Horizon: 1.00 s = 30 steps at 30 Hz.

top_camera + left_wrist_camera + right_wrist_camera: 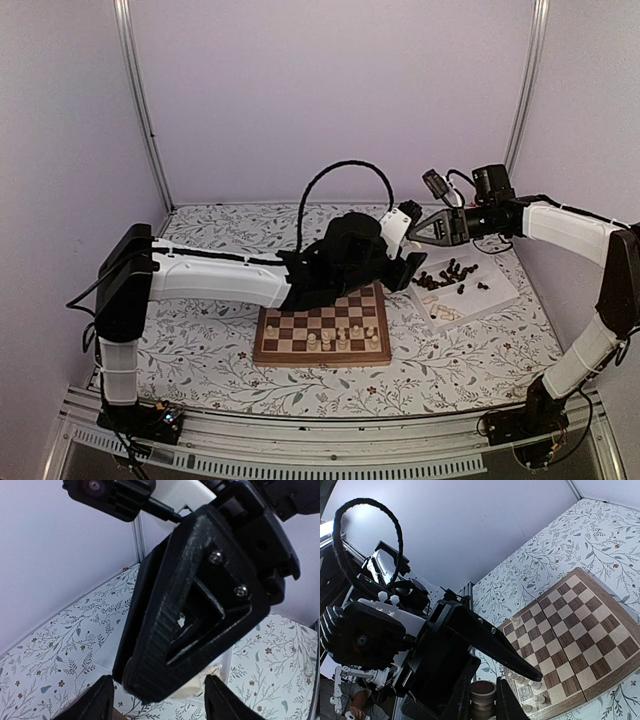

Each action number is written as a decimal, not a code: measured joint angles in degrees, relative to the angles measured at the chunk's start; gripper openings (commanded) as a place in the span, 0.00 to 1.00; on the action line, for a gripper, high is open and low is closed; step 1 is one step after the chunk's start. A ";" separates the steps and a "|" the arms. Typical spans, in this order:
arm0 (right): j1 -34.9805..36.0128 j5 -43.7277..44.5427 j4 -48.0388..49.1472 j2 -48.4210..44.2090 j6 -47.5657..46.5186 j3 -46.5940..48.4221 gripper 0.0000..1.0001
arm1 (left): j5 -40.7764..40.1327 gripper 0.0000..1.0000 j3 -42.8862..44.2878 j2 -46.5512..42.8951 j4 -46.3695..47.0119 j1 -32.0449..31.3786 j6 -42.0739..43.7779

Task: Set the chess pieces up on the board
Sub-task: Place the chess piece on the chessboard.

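Note:
The board (300,328) lies at the table's centre, with several cream chess pieces (340,340) on its near rows. It also shows in the right wrist view (575,630). My right gripper (418,232) is shut on a cream chess piece (482,700) and holds it in the air beyond the board's far right corner. My left gripper (405,258) is open, and its fingers (100,702) stand either side of the right gripper's tip. One left finger (510,655) crosses just in front of the held piece.
A white tray (500,290) to the right of the board holds several dark pieces (450,272) and some cream ones (447,313). Cream pieces (214,672) show under the right gripper. White walls and metal posts enclose the floral-patterned table.

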 measured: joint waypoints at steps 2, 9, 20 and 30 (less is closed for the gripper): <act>0.22 -0.17 0.72 -0.02 0.81 -0.02 0.16 | -0.85 0.64 1.62 0.90 -0.66 0.00 -0.83; 0.35 -0.22 2.27 -0.02 2.36 -0.74 0.17 | -1.73 0.57 3.34 2.34 -0.96 0.00 -3.65; 0.63 1.33 3.58 -1.01 2.60 -2.86 0.20 | 1.01 0.32 1.01 2.23 2.19 0.46 -8.07; 0.59 2.56 3.87 -2.19 2.49 -3.21 0.46 | 6.43 0.19 -3.67 -0.81 3.93 2.05 -9.60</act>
